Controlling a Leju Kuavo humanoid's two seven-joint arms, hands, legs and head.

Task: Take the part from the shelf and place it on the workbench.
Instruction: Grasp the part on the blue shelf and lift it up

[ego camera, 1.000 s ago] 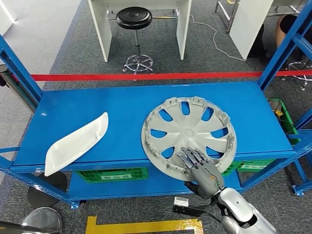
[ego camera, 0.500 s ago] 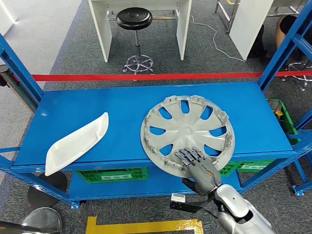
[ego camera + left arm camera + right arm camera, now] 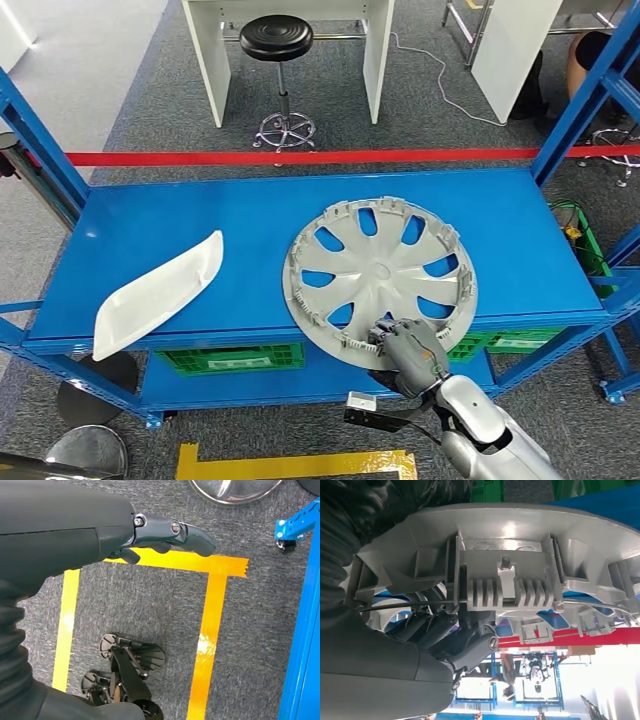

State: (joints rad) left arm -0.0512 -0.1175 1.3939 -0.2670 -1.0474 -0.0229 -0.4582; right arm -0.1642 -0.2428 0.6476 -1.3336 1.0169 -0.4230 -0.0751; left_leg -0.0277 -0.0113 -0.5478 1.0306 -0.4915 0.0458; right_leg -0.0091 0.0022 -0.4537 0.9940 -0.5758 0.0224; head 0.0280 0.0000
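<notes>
- Head view shows the grey wheel cover lying flat on the blue shelf, with its near edge sticking out past the front
- right hand has its fingers curled around that near edge, so it is holding the cover
- one small grip on one side may let the big cover tip or slip when lifted
- its far edge may scrape the shelf or bump the blue post
- white curved part lies well apart on the shelf
- left hand hangs over the floor, fingers out straight, holding nothing
</notes>
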